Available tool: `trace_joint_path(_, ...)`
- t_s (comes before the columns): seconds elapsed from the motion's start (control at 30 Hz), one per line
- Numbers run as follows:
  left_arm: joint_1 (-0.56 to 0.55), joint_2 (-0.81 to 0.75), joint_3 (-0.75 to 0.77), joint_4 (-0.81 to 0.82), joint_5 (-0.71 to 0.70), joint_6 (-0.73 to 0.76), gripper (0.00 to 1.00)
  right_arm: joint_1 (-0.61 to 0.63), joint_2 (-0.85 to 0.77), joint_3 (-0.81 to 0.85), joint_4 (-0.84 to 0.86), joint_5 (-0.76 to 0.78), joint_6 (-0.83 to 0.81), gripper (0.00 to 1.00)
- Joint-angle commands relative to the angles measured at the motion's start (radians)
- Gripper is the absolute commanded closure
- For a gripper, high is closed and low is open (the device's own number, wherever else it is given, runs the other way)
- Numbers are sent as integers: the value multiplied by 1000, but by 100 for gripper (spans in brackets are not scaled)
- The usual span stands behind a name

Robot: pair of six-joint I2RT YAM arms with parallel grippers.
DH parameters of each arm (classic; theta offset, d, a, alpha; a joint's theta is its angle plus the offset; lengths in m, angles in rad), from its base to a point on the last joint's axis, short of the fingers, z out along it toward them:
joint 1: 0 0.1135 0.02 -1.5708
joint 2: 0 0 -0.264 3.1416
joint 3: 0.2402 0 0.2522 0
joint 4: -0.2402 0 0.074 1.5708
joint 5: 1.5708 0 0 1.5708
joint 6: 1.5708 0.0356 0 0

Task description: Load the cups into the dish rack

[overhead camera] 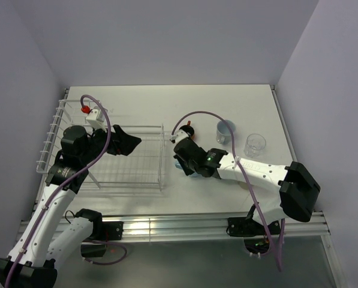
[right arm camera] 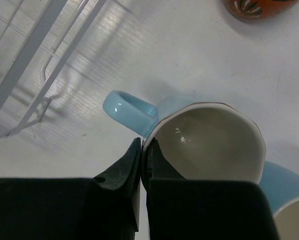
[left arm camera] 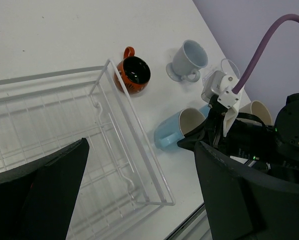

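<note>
**Mug (right arm camera: 209,145) pinched by the rim, nothing in the rack (left arm camera: 49,74) yet**

Quick status from my end. The right gripper (right arm camera: 141,150) is clamped on the mug's wall. It looks like one finger is inside the mouth and one outside, right next to the handle (right arm camera: 129,107). Seems like the sensible grab to me: the wall is thin enough to pinch, the body is too fat to span, and staying near the handle should stop it swinging round.

The mug is just off the rack's right edge. In the left wrist view it looks upright over the table (overhead camera: 238,102), mouth up. I can't tell if it's lifted at all.

The left gripper (left arm camera: 139,197) hangs over the rack, jaws wide apart, holding nothing. My guess is it's just parked out of the way.

The mug itself has a glossy light blue glaze, an off-white inside, a chunky loop handle and a slightly wavy rim. That finish looks slick, so I'd expect it to slip on a quick lift.

Its neighbours are close:
- The red mug (left arm camera: 133,75) is by the rack's far corner.
- A second blue mug (right arm camera: 284,195) is right beside mine, maybe touching.
- A pale mug (left arm camera: 188,60) and a cream mug (left arm camera: 259,111) sit further out.
</note>
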Motion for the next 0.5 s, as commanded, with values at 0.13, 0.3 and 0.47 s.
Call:
trace_joint_path(0.13, -4, 3, 16, 15, 0, 1, 7, 4, -85, 134, -84, -6, 21, 100)
trace_joint_path(0.3, -7, 17, 36, 33, 26, -10, 7, -16, -154, 289, -213, 8, 29, 100)
trace_joint_path(0.47, -13, 17, 65, 59, 74, -42, 6, -95, -214, 433, -272, -158, 42, 100)
